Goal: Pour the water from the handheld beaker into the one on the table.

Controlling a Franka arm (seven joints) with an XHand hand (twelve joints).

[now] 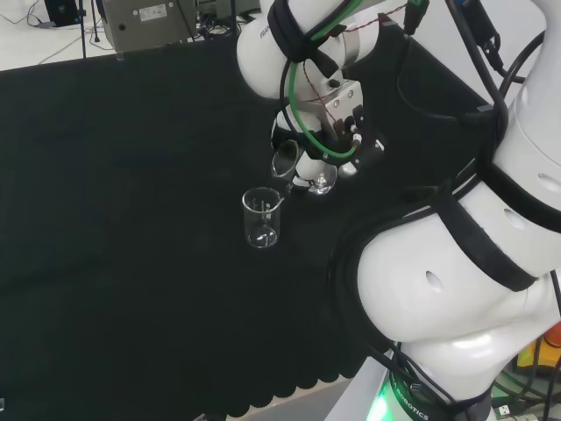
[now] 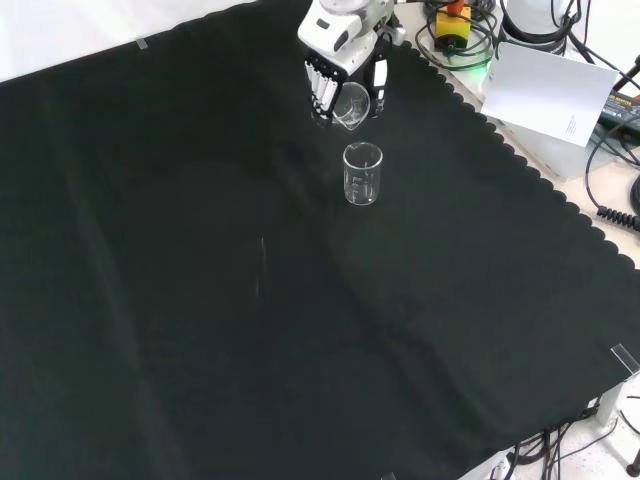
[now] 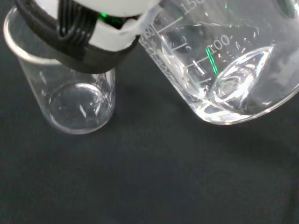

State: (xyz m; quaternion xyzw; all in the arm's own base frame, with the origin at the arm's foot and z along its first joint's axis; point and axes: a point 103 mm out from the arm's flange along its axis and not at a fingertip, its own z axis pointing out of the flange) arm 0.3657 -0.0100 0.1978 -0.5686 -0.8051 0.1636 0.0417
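A clear glass beaker (image 1: 262, 218) (image 2: 363, 173) (image 3: 74, 100) stands upright on the black cloth, and it looks empty. The hand (image 1: 329, 132) (image 2: 343, 70) is shut on a second clear beaker (image 1: 298, 167) (image 2: 351, 104) (image 3: 224, 70), held above the cloth and tilted with its mouth toward the standing one. In the wrist view water lies in the lower corner of the tilted beaker. In the front view the held beaker hangs just beyond the standing beaker's rim; in the head view it is up and to the right of it. A finger (image 3: 88, 37) crosses in front of the standing beaker's rim.
The black cloth (image 2: 200, 300) covers the bench, with its scalloped edge (image 2: 520, 170) at the right of the front view. Cables, a white sheet (image 2: 550, 95) and a yellow box lie beyond that edge. The arm's white links (image 1: 456, 289) take up the right of the head view.
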